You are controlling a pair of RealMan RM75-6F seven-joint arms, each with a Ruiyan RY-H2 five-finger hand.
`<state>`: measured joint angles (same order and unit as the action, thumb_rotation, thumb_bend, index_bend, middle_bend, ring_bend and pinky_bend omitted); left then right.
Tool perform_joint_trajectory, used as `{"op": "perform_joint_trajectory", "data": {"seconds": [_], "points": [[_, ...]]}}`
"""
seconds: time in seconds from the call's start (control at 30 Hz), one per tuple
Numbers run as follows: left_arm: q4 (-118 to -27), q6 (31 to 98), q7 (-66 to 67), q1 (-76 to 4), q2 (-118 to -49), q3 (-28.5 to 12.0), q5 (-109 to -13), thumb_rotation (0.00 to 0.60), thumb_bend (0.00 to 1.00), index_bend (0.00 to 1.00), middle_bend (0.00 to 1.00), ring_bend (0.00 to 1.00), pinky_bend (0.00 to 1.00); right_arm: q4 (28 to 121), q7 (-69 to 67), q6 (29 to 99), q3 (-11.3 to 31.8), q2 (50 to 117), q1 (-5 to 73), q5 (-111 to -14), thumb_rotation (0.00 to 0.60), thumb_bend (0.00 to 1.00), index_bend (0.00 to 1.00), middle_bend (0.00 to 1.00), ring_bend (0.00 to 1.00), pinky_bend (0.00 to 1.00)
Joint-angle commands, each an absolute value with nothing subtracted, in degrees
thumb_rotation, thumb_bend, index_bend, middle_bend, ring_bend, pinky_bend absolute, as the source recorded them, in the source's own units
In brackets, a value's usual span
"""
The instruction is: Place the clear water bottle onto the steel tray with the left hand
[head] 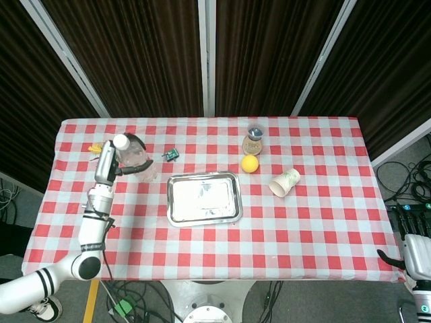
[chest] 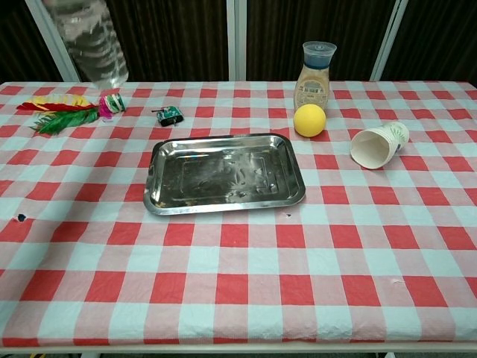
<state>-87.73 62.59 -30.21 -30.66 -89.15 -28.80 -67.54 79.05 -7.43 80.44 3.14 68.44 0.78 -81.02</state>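
Observation:
My left hand (head: 120, 167) grips the clear water bottle (head: 135, 157) and holds it up in the air, left of the steel tray (head: 203, 198). The bottle's white cap (head: 122, 141) shows in the head view. In the chest view only the lower part of the bottle (chest: 93, 46) shows at the top left, well above the cloth, and the hand itself is out of frame. The steel tray (chest: 223, 175) lies bare in the middle of the table. My right hand (head: 412, 235) hangs off the table's right edge with fingers apart, holding nothing.
A yellow ball (head: 250, 163), a lidded jar (head: 254, 138) and a tipped paper cup (head: 284, 182) lie right of the tray. A small green toy (head: 170, 155) and a feathered toy (chest: 63, 112) sit at the back left.

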Motion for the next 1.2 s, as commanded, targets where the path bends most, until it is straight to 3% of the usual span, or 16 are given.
{"op": "perform_joint_trajectory", "data": {"seconds": [0.03,0.23,0.43,0.63,0.83,1.03,1.2], "points": [[-84.05,63.72,-32.61,-28.87,-89.45,-23.72,-68.03,0.6,0.22,0.65,0.69,0.53,0.55,79.12,-7.19,80.31,2.98,68.39,0.85,-81.24,0.6,0.09,0.01,0.04,0.0,0.0],[-83.0,61.96,-33.19,-32.71,-90.42,-25.92,-68.16,0.6,0.22,0.65,0.69,0.53,0.55,79.05,-7.01,80.63,3.02,68.46,0.78,-81.31,0.6,0.09,0.01,0.04,0.0,0.0],[-83.14,62.48,-31.68,-35.72,-96.05,-23.54,-70.49,0.6,0.22,0.64,0.68,0.53,0.55,78.77,-6.38,81.24,3.18,68.65,0.59,-81.24,0.6,0.09,0.01,0.04,0.0,0.0],[-78.56,61.34,-31.74,-35.49,-90.1,-27.79,-66.78,0.6,0.22,0.64,0.68,0.53,0.55,78.84,-7.48,81.48,3.11,68.42,0.53,-81.7,0.6,0.09,0.01,0.04,0.0,0.0],[-80.57,61.63,-32.32,-38.0,-94.8,-26.21,-68.22,0.6,0.22,0.64,0.67,0.53,0.54,79.26,-6.69,79.21,2.98,68.08,1.19,-80.71,0.6,0.09,0.01,0.04,0.0,0.0],[-79.35,62.41,-31.35,-36.21,-89.68,-28.58,-65.42,0.6,0.22,0.64,0.67,0.53,0.54,79.91,-7.81,78.81,2.91,67.51,1.26,-80.73,0.6,0.09,0.01,0.04,0.0,0.0],[-82.58,62.28,-31.67,-37.5,-92.37,-26.46,-67.26,0.6,0.22,0.64,0.67,0.53,0.54,79.97,-6.58,77.91,2.54,67.59,1.64,-80.8,0.6,0.09,0.01,0.04,0.0,0.0]]}}
